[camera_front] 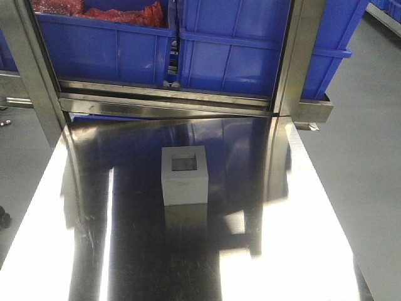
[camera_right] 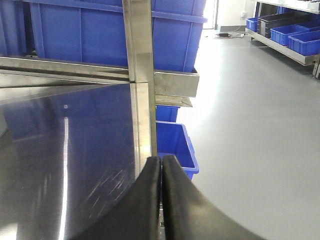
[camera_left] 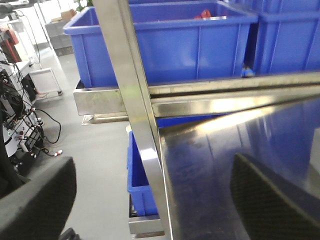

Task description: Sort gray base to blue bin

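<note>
One gray base (camera_front: 185, 175) looks rigid and likely light; its flat sides suit pinching. Left gripper (camera_left: 152, 167) gapes; right gripper (camera_right: 161, 167) is clenched, empty.

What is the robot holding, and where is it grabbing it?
Nothing. The gray base sits untouched on the table; left gripper open, right gripper shut empty.

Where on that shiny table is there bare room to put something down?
Bare steel lies left and right of the gray base, out to the table edges, and in front of it toward the camera. Behind it a narrower strip runs to the rack rail. The back is crowded with blue bins.
</note>
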`<state>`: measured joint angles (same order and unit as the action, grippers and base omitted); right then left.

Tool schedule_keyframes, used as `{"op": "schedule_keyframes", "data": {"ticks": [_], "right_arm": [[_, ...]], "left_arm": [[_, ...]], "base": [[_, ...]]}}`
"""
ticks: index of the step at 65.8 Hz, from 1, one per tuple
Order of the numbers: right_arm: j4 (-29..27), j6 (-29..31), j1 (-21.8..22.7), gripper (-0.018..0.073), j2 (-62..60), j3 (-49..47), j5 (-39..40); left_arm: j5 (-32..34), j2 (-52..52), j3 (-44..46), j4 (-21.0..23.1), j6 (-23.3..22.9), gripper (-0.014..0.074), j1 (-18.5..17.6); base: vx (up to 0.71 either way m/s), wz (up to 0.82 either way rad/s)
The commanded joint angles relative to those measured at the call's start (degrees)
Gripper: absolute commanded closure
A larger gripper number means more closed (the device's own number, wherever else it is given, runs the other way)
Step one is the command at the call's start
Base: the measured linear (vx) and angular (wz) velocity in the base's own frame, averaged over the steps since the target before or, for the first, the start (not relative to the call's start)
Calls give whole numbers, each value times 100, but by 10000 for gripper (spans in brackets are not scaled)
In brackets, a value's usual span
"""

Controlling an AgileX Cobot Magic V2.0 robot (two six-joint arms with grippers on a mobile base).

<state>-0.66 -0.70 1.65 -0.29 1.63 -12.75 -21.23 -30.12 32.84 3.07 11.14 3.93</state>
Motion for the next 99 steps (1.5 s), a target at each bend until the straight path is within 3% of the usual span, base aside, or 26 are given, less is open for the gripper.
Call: {"op": "schedule_keyframes", "data": {"ticks": [1,13,23,46,56,61,68,77,84,99], "right_arm": [[26,70,15,564,103,7,416],[26,70,15,564,103,7,416],[26,70,15,564,103,7,416],[26,70,15,564,103,7,416],[26,70,15,564,103,7,416],[26,70,15,564,103,7,416],[26,70,15,564,103,7,416],[26,70,15,564,103,7,416],[26,70,15,564,103,7,416],[26,70,15,564,103,7,416]], "left_arm": [[350,-490,565,537,473,-6,-26],[-121,-1608,1352,1883,2057,0,-30],[-422,-2498,1934,2950,2819,1,-332],[438,-4250,2753,3048,2790,3,-2191],[600,-5103,3215,2988,2052,3,-2620],[403,-5586,3603,2718,1436,3,-2719],[-40,-6162,4183,1881,409,3,-2841],[-591,-6792,4925,342,-1424,3,-3011],[-1092,-7149,5329,-168,-2534,3,-3043],[-1452,-7675,5654,-98,-2702,3,-3058]], "base": [[0,0],[0,0],[0,0],[0,0],[0,0],[0,0],[0,0],[0,0],[0,0],[0,0]]}}
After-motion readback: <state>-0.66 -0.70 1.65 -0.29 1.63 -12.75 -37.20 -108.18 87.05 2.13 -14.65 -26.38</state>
